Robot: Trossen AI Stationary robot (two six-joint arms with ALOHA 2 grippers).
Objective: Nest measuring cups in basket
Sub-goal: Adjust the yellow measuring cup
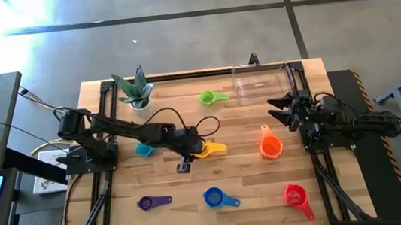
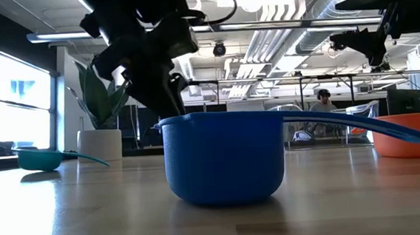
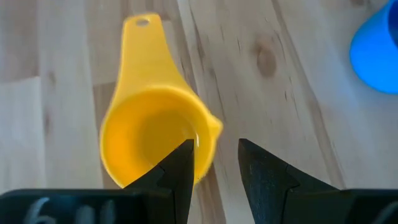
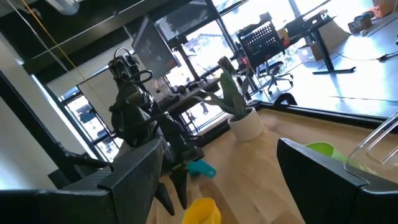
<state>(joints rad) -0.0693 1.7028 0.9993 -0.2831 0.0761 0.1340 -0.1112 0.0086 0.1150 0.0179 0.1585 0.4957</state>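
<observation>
The yellow measuring cup point(image 3: 149, 137) stands upright on the wooden table point(image 1: 245, 175), near its middle point(image 1: 212, 149). My left gripper point(image 3: 214, 155) slants down over it, open, one finger above the bowl and one outside, on the side away from the handle. My right gripper point(image 1: 278, 111) hangs open at the table's right, next to the clear basket point(image 1: 261, 83) at the far right. The other cups rest apart on the table: green point(image 1: 210, 97), teal point(image 1: 143, 149), orange point(image 1: 270, 145), purple point(image 1: 149, 203), blue point(image 1: 215, 197), red point(image 1: 296, 195). My left gripper is still above the yellow cup's wall point(image 3: 208, 140) on the side away from the handle, one finger point(image 3: 183, 162) over the bowl and the other outside. It comes slanting down from the table's left. Neither finger touches the wall.
A white plant pot point(image 1: 138, 97) stands at the far left. The blue cup point(image 2: 224, 157) fills the low view's foreground. Black frame rails run along the table's left and right sides. Bare wood lies between the yellow cup and the basket.
</observation>
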